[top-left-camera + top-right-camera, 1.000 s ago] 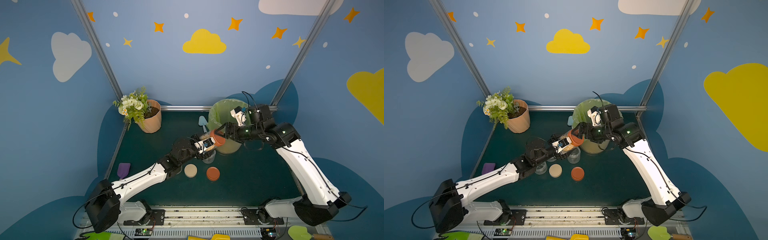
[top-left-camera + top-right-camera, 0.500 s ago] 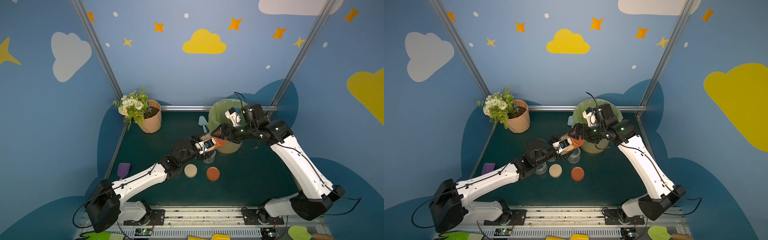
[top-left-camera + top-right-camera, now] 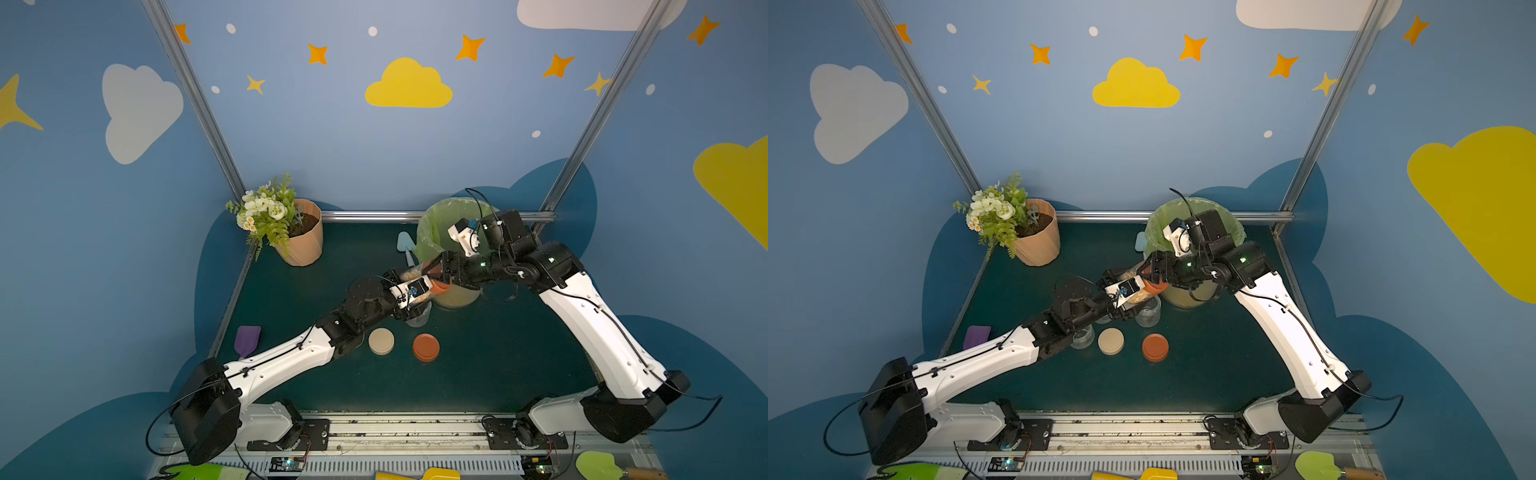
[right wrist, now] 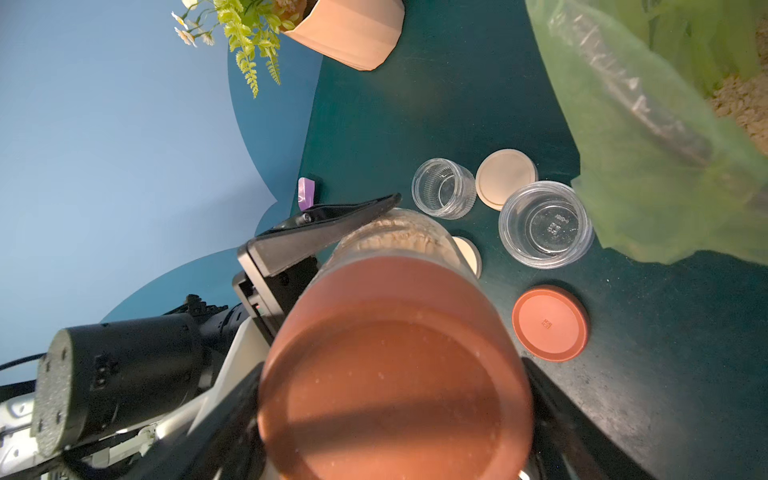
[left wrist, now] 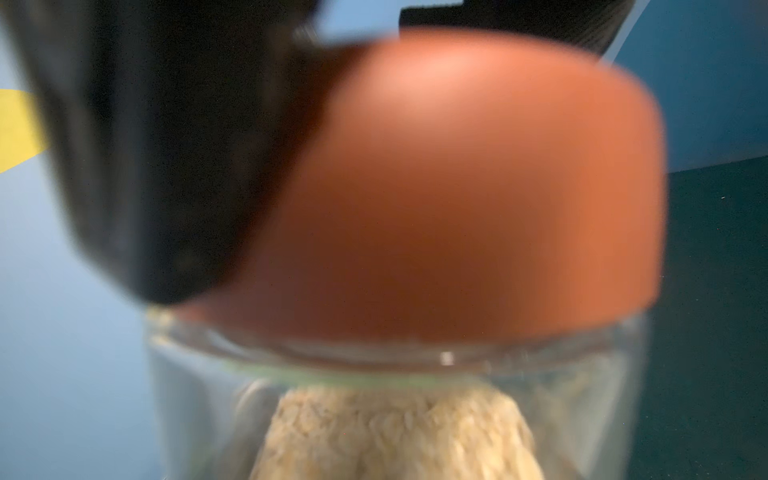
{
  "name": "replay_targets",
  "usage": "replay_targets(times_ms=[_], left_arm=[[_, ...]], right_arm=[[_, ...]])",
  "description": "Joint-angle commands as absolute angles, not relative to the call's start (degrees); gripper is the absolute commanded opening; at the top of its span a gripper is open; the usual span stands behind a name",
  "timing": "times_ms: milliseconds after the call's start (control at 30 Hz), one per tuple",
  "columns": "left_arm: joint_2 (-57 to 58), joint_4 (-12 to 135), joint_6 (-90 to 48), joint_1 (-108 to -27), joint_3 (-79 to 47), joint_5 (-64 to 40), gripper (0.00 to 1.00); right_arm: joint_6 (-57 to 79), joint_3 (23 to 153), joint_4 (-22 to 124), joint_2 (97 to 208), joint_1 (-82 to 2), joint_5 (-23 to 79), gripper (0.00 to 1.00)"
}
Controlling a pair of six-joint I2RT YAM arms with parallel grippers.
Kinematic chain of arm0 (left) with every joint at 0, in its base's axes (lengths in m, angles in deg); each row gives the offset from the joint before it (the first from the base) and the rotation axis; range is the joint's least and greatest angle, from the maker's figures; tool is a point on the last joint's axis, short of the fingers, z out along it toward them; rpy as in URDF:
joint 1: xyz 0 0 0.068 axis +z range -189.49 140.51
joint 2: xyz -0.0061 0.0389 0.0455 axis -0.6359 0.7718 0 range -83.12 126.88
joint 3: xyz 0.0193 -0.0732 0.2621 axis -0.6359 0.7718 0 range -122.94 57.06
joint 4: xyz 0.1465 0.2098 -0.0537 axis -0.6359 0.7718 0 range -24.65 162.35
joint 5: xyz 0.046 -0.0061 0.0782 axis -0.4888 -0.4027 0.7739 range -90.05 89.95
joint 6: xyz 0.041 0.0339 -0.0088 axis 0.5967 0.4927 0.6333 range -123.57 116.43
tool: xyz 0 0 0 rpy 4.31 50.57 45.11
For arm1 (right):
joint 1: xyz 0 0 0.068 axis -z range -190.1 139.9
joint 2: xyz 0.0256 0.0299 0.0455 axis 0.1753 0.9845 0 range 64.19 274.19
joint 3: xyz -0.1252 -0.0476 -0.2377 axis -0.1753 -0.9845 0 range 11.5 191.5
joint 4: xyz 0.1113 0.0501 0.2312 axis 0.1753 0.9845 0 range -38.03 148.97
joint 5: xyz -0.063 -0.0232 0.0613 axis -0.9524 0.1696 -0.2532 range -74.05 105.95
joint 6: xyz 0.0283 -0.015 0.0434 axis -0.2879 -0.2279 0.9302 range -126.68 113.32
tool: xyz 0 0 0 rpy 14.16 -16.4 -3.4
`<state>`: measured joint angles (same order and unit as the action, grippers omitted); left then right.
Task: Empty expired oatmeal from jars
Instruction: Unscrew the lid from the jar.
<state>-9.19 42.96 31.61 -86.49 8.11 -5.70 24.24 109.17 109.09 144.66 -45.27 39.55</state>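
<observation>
Your left gripper clamps the wall of a small clear cylindrical jar, held above the table and tipped nearly onto its side. Pale, flaky oatmeal is heaped inside. Your right gripper has its dark fingers pressed on either side of the smooth, round rust-red lid, which sits on the jar's mouth.

The left arm stretches low and diagonal. The right arm bends at a raised elbow, with its forearm crossing the front of the beige bin and its crinkled green liner. The jar hangs just beside the bin.

Below it stand three empty jars, upright, near two flat beige lids and a loose red lid.
</observation>
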Motion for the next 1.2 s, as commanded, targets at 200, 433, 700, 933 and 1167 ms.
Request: replay_targets(times_ms=[200, 433, 700, 933, 1167], left_arm=[[-15.43, 44.24, 19.54, -84.89, 8.43, -23.81, 0.03], [-17.27, 47.88, 16.78, -84.02, 10.76, -28.06, 0.03], [-20.32, 47.43, 15.68, -81.17, 13.67, -30.28, 0.03], [-21.55, 46.19, 15.14, -80.10, 16.12, -28.98, 0.03], [-24.27, 44.61, 12.94, -78.87, 19.39, -20.55, 0.03]], right_arm=[[-10.54, 107.22, 108.83, 142.29, -46.27, 52.43, 0.57], [-27.02, 99.37, 101.90, 138.86, -46.01, 47.82, 0.51], [-34.98, 101.32, 101.91, 140.05, -44.77, 49.23, 0.44], [-37.13, 105.03, 102.39, 141.06, -43.70, 49.96, 0.41], [-33.04, 104.62, 102.79, 140.69, -43.05, 49.54, 0.42]])
